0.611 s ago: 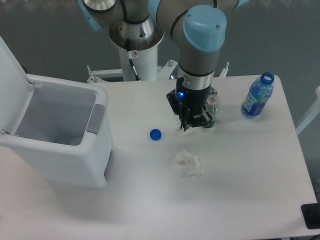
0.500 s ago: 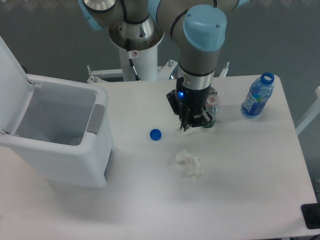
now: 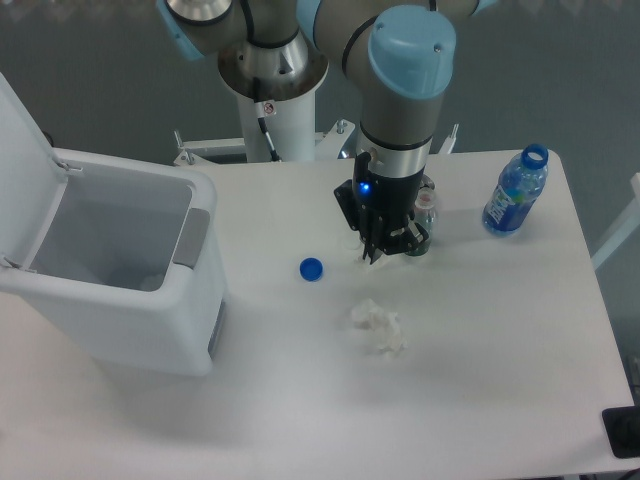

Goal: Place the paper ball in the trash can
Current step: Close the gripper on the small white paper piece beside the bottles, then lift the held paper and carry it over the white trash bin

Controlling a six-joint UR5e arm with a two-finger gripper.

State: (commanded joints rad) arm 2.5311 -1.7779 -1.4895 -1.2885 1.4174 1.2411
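White wrinkly sliver, seemingly the paper ball (image 3: 358,251), visible on table (image 3: 480,330) just left of gripper (image 3: 385,248) fingertips; mostly hidden, outline not readable. Gripper pointed down at tabletop. Fingers are closed, grasping nothing. Trash can (image 3: 190,300) at left, lid raised, well apart from ball. Blue cap (image 3: 311,268) between can and gripper. Larger white paper wad (image 3: 378,327) nearer camera. Small bottle (image 3: 424,215) just behind gripper; blue bottle (image 3: 515,192) at right.

Bin (image 3: 190,300) left, bottle (image 3: 515,192) far right
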